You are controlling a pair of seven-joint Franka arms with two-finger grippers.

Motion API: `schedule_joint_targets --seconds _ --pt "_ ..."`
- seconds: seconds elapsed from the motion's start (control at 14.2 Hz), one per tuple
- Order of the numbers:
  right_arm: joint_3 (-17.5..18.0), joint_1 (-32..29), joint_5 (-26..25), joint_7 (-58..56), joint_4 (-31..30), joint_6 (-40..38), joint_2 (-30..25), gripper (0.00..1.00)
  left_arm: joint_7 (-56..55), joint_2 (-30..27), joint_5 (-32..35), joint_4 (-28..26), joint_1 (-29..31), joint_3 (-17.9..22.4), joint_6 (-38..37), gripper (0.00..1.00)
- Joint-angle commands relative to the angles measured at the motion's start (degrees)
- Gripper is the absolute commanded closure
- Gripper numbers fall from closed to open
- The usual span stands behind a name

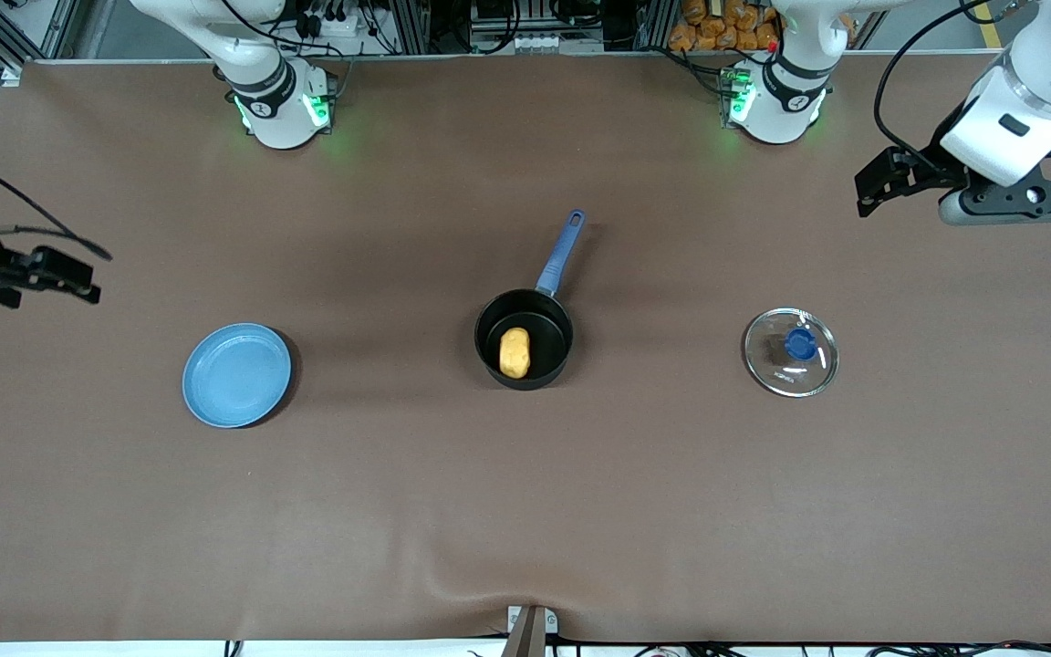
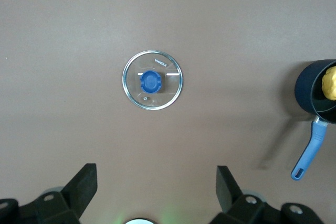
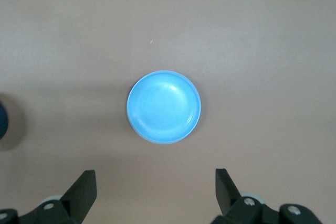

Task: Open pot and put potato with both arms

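The black pot [image 1: 551,327] with its blue handle [image 1: 559,255] stands uncovered at the middle of the table. The yellow-orange potato [image 1: 515,352] lies inside it. The glass lid [image 1: 776,367] with the blue knob lies flat on the table, toward the left arm's end. My left gripper [image 1: 865,193] is open and empty, up in the air over bare table near that end. Its wrist view shows the lid [image 2: 152,80], the pot [image 2: 310,95] and the potato [image 2: 329,83]. My right gripper [image 1: 92,278] is open and empty, raised near the right arm's end.
An empty flat blue plate [image 1: 235,374] sits toward the right arm's end of the table; it also shows in the right wrist view [image 3: 164,107]. The brown table cover has a small bracket at its front edge [image 1: 525,593].
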Motion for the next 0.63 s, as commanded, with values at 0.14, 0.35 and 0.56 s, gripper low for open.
schedule_joint_targets --seconds 0.14,0.35,0.56 --pt "1.40 -0.33 -1.14 -1.20 -2.83 2.19 -4.03 0.00 1.43 -5.41 -0.95 -5.56 0.84 0.45 2.20 0.00" --pt "1.31 0.28 -0.17 -1.28 -0.20 2.19 -5.45 0.00 1.52 -5.06 -0.95 -6.16 1.63 0.81 2.02 0.00" --pt "0.00 2.83 -0.26 -1.46 3.15 -2.70 -5.54 0.00 5.63 -5.32 -1.39 -7.14 3.74 0.90 2.20 0.00"
